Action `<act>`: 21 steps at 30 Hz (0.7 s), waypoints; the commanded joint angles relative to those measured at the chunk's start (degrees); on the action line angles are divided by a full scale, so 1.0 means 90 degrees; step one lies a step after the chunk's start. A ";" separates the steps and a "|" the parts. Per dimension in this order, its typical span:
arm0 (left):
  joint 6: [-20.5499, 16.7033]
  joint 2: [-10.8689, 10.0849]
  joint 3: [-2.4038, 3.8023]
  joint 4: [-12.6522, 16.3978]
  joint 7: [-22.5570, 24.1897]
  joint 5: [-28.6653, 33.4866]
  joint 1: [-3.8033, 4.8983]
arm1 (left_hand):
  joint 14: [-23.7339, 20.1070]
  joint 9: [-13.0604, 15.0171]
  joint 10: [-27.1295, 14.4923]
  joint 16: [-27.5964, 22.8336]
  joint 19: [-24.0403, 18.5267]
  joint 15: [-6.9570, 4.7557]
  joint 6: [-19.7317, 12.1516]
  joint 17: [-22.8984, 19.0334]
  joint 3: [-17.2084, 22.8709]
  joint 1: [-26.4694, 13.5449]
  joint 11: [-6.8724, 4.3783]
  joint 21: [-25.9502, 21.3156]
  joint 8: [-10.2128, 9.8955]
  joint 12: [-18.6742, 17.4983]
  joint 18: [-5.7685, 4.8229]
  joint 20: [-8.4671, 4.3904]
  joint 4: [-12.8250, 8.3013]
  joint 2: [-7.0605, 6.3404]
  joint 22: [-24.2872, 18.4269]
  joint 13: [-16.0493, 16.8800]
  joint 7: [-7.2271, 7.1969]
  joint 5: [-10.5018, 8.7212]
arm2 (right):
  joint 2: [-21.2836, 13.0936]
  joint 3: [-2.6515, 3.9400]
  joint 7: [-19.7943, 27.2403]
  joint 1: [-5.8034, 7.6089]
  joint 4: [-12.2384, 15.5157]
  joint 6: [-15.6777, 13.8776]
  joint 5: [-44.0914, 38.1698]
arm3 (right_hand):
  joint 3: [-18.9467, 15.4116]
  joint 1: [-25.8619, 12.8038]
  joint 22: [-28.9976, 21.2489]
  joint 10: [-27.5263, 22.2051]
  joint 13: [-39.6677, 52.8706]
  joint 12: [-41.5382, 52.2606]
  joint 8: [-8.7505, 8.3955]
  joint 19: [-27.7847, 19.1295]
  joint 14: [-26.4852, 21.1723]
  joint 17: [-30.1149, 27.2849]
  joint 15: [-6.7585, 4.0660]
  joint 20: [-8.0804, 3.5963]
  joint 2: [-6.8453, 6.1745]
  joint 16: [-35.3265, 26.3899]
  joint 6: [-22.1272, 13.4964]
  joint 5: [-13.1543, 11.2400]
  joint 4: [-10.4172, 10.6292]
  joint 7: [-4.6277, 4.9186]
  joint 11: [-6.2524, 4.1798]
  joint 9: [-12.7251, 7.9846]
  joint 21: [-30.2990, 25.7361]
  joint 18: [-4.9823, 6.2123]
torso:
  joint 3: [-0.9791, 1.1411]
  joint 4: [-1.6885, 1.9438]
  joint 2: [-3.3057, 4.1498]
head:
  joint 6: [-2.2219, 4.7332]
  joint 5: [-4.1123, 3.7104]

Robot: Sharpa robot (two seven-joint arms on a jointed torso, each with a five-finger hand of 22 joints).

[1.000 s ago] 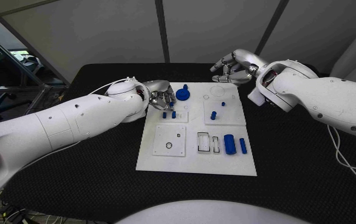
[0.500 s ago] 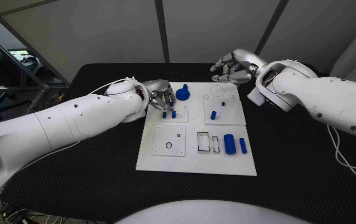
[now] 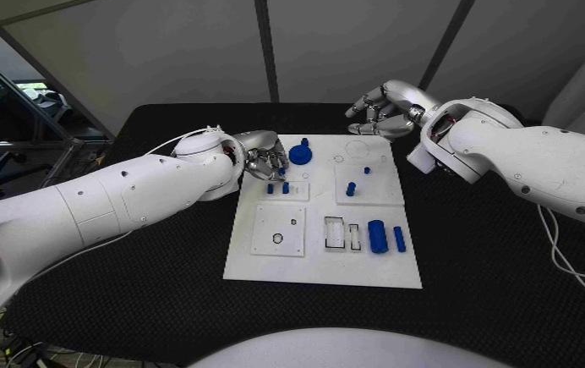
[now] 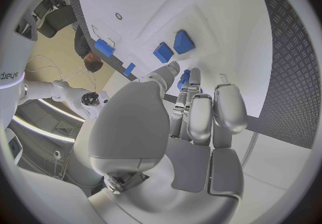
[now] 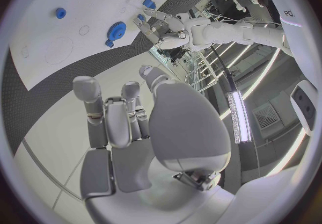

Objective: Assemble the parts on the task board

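Left hand (image 4: 191, 122): fingers curled together over the task board (image 4: 168, 14), a small blue part (image 4: 182, 80) at the fingertips.
Blue parts: two blocks (image 4: 173, 47) side by side; two more (image 4: 104, 48) near the board's edge.
Table (image 4: 285, 52): black, textured.

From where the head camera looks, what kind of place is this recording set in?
Probably a robotics lab test cell: a black table closed in by grey partition panels, with a white task board of small blue parts laid out for assembly.

White task board (image 3: 319, 266) mid-table, blue parts (image 3: 377, 237) scattered on it
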 commanded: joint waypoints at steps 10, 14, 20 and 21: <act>-0.0114 -0.0032 0.0004 -0.0019 0.0051 0.0025 0.0007 | 0.0029 -0.0035 0.0046 0.0051 0.0031 -0.0054 -0.0291 -0.0007 -0.0096 0.0019 -0.0036 -0.0038 -0.0046 0.0044 -0.0705 -0.0048 -0.0007 0.0068 0.0322 0.0041 -0.0038 -0.0006 | -0.0005 0.0002 0.0057 0.0011 0.0000 0.0020 -0.0006 | 0.0040 -0.0036 -0.0004 -0.0014 0.0003 -0.0003 0.0031 -0.0027 0.0229 0.0002 -0.0028 -0.0012 0.0023 -0.0037 -0.0016 0.0041 -0.0002 0.0005 0.0002 -0.0004 -0.0033 0.0112 | -0.0002 0.0000 -0.0001 | 0.0001 -0.0002; -0.0131 -0.0035 0.0004 -0.0017 0.0062 0.0025 0.0007 | 0.0029 -0.0035 0.0046 0.0051 0.0031 -0.0054 -0.0291 -0.0007 -0.0096 0.0019 -0.0036 -0.0038 -0.0046 0.0045 -0.0705 -0.0048 -0.0007 0.0068 0.0321 0.0041 -0.0038 -0.0006 | -0.0007 0.0002 0.0057 0.0011 -0.0001 0.0019 -0.0006 | 0.0050 -0.0034 -0.0017 -0.0017 -0.0015 -0.0012 0.0038 -0.0032 0.0229 -0.0001 -0.0029 -0.0013 0.0018 -0.0042 -0.0015 0.0041 -0.0004 0.0004 0.0001 -0.0004 -0.0043 0.0114 | 0.0000 -0.0001 0.0002 | 0.0003 0.0005; -0.0141 -0.0055 0.0006 -0.0008 0.0069 0.0025 0.0007 | 0.0029 -0.0035 0.0046 0.0051 0.0031 -0.0054 -0.0291 -0.0007 -0.0096 0.0019 -0.0036 -0.0038 -0.0046 0.0045 -0.0705 -0.0048 -0.0007 0.0068 0.0321 0.0041 -0.0038 -0.0006 | -0.0012 0.0002 0.0058 0.0011 -0.0001 0.0011 -0.0006 | 0.0050 -0.0034 -0.0017 -0.0017 -0.0015 -0.0012 0.0038 -0.0032 0.0229 -0.0001 -0.0029 -0.0013 0.0018 -0.0042 -0.0015 0.0041 -0.0004 0.0004 0.0001 -0.0004 -0.0043 0.0114 | 0.0002 -0.0004 -0.0002 | 0.0009 0.0006; -0.0145 -0.0073 0.0013 0.0000 0.0074 0.0025 0.0007 | 0.0026 -0.0035 0.0048 0.0047 0.0020 -0.0055 -0.0296 -0.0018 -0.0100 0.0020 -0.0037 -0.0064 -0.0044 0.0046 -0.0700 -0.0048 -0.0007 0.0069 0.0307 0.0043 -0.0039 -0.0006 | -0.0015 0.0002 0.0058 0.0011 -0.0005 0.0004 -0.0006 | 0.0050 -0.0034 -0.0017 -0.0017 -0.0015 -0.0012 0.0038 -0.0032 0.0229 -0.0001 -0.0029 -0.0013 0.0018 -0.0042 -0.0015 0.0041 -0.0004 0.0004 0.0001 -0.0004 -0.0043 0.0114 | 0.0001 -0.0003 -0.0002 | 0.0015 0.0007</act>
